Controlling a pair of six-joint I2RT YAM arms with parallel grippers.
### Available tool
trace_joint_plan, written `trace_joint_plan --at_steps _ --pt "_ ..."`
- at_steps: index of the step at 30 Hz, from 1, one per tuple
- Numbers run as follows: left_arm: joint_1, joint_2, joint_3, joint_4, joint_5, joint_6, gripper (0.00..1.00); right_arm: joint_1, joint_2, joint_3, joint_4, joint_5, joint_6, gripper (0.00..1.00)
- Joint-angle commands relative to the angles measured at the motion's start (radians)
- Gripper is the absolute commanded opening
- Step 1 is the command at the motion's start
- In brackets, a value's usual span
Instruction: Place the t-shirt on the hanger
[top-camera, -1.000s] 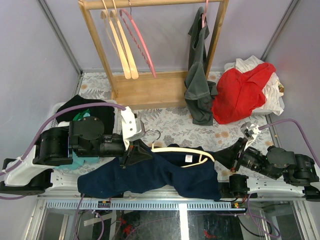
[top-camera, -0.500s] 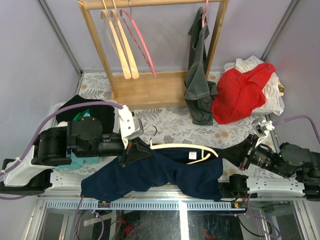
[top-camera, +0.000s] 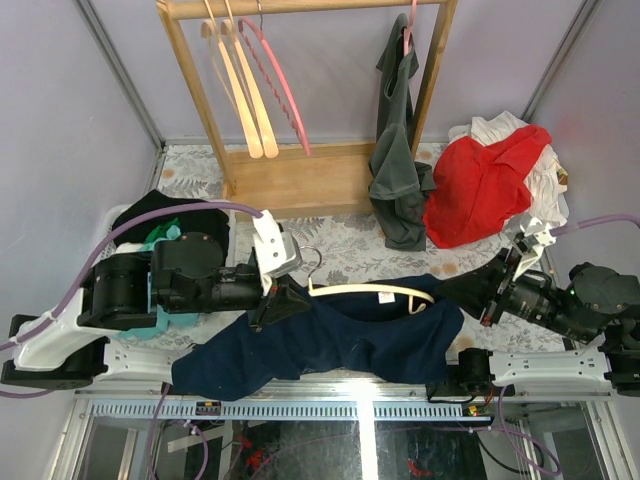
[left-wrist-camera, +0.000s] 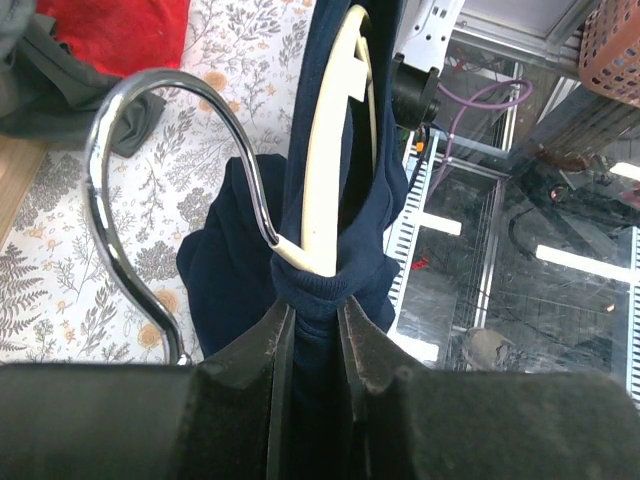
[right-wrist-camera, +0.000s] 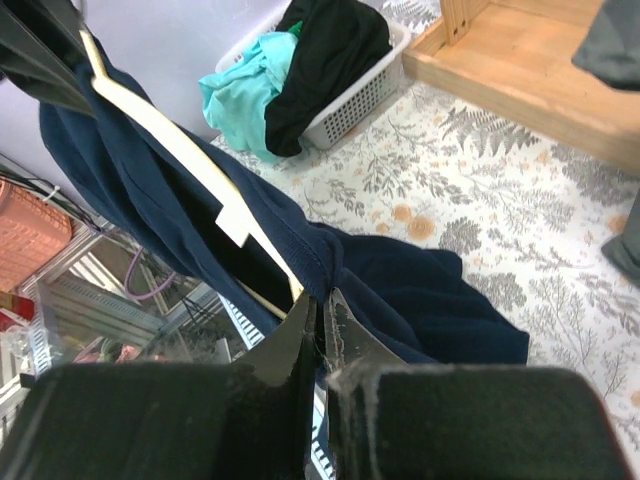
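Observation:
The navy t-shirt (top-camera: 340, 340) hangs stretched between my two grippers above the table's near edge. Inside its neck opening lies the cream hanger (top-camera: 365, 291), its metal hook (top-camera: 310, 262) sticking out by the left gripper. My left gripper (top-camera: 283, 300) is shut on bunched collar fabric (left-wrist-camera: 312, 290) right below the point where the hanger (left-wrist-camera: 335, 140) meets its hook (left-wrist-camera: 110, 190). My right gripper (top-camera: 452, 290) is shut on the collar's other side (right-wrist-camera: 335, 262), beside the hanger's arm (right-wrist-camera: 170, 150). The t-shirt's body (right-wrist-camera: 430, 295) sags below.
A wooden rack (top-camera: 300, 175) at the back carries light-wood hangers (top-camera: 245, 95), a pink hanger (top-camera: 282, 85) and a grey-green top (top-camera: 395, 175). A red garment (top-camera: 480, 190) on white cloth lies at the right. A white basket (top-camera: 120, 215) of black and teal clothes stands at the left.
My right gripper has risen with the collar, stretching the neck along the hanger. The left gripper shifted a little to the right, and the shirt rose.

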Motion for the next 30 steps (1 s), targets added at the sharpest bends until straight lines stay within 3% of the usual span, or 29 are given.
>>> trace_joint_plan --at_steps 1,8,16,23,27,30 --pt "0.004 0.011 -0.009 0.035 -0.005 0.009 0.0 -0.003 0.097 0.083 0.106 0.006 -0.111 0.0" --pt "0.003 0.024 0.007 0.109 -0.02 0.034 0.0 -0.002 0.228 0.178 0.169 -0.036 -0.185 0.0" --pt "0.004 0.066 0.091 0.223 -0.096 0.131 0.0 -0.002 0.359 0.422 0.154 -0.109 -0.301 0.0" --pt "0.003 0.03 0.06 0.389 -0.245 0.246 0.0 -0.003 0.335 0.492 0.189 -0.047 -0.365 0.0" --pt "0.005 0.013 0.11 0.4 -0.213 0.296 0.0 -0.002 0.26 0.471 0.194 0.028 -0.377 0.0" --pt "0.004 0.066 0.235 0.336 -0.182 0.312 0.0 -0.002 0.241 0.471 0.203 0.03 -0.383 0.0"
